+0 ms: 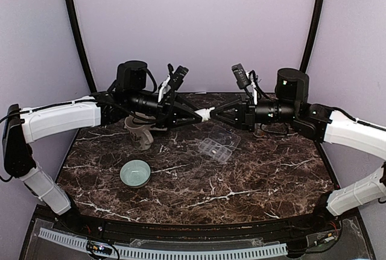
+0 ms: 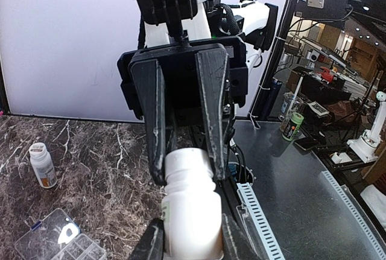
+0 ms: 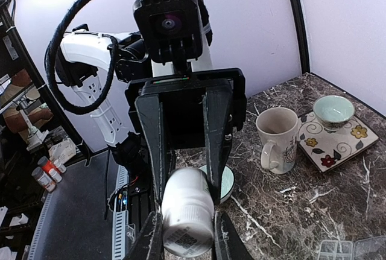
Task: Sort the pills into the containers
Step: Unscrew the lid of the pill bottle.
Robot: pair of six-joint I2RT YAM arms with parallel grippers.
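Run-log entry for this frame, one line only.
stage: pill bottle held between both arms | left gripper: shut on it | right gripper: shut on it | organiser box: lid open, on table

You have both arms reaching in over the far half of the table (image 1: 253,181), meeting in mid-air. The left gripper (image 1: 198,116) and right gripper (image 1: 216,114) face each other, the fingers of each closed on one small white object (image 1: 206,114) between them. Below, just right of centre, the clear pill organiser (image 1: 217,147) lies open. A mug (image 1: 140,133) stands far left, with a pale green bowl (image 1: 135,173) nearer.
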